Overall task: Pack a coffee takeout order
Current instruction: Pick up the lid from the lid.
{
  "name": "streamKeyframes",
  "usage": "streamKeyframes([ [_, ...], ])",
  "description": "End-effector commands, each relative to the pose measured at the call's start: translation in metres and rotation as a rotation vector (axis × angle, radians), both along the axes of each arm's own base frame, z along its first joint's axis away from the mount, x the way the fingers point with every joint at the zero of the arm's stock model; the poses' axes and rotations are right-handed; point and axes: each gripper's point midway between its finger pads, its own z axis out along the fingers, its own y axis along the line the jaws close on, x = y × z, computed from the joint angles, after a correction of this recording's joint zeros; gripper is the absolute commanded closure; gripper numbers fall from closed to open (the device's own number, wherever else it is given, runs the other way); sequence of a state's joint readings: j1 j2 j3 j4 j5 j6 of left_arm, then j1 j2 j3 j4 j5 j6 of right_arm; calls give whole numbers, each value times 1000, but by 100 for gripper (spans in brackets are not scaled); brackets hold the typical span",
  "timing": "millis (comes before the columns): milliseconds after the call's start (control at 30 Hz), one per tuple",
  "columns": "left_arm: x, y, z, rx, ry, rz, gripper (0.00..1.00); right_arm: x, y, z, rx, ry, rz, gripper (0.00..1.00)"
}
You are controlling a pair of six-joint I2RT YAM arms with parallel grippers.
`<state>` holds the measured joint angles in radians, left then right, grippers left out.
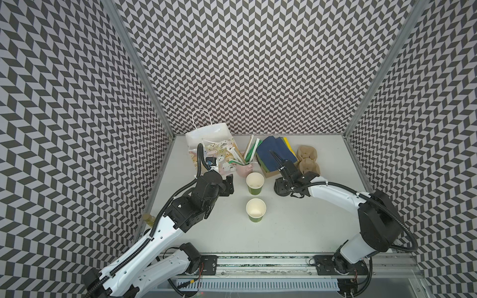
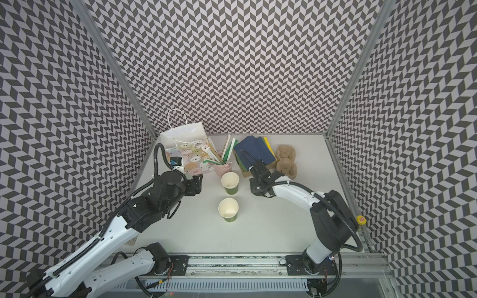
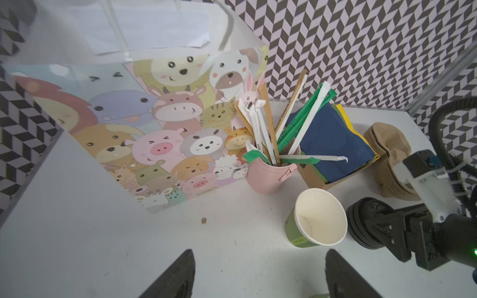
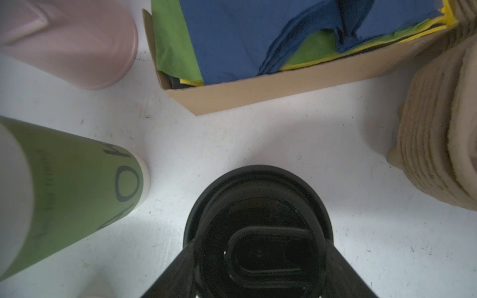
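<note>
Two small green paper cups, white inside and without lids, stand mid-table in both top views: the far cup (image 1: 255,183) (image 2: 230,182) and the near cup (image 1: 255,211) (image 2: 228,209). My left gripper (image 1: 227,185) (image 3: 258,276) hangs open just left of the far cup (image 3: 317,219), with bare table between its fingers. My right gripper (image 1: 281,189) (image 4: 259,247) is down over a stack of black lids (image 3: 366,222), its fingers pressed on both sides of the top black lid (image 4: 258,196). Dark blue napkins (image 1: 275,152) (image 4: 258,33) lie in a cardboard box. Tan cup carriers (image 1: 308,161) (image 4: 438,129) are stacked to the right.
A white paper bag (image 1: 211,147) (image 3: 154,116) printed with cartoon animals stands open at the back left. A pink bucket (image 1: 244,169) (image 3: 268,175) of wrapped straws sits between the bag and the napkin box (image 4: 284,87). Patterned walls close in three sides.
</note>
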<state>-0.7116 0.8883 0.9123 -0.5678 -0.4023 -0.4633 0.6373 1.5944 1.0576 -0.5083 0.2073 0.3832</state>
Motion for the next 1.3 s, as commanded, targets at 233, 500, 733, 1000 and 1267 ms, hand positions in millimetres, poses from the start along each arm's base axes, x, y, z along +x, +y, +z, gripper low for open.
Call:
streamKeyframes([
  [233,-1,-55,34,-271,25,-177,19,9,-1,28,173,-52,0,42],
  [500,10,-111,49,-460,82,-265,17,13,-8,63,275,-124,-7,42],
  [733,32,-135,46,-477,115,-234,15,6,-16,65,272,-119,-14,43],
  [1000,39,-39,105,-361,-101,-62,14,-24,8,91,317,-122,89,43],
  [1267,17,59,93,-186,-229,206,14,-80,58,102,271,-114,226,44],
])
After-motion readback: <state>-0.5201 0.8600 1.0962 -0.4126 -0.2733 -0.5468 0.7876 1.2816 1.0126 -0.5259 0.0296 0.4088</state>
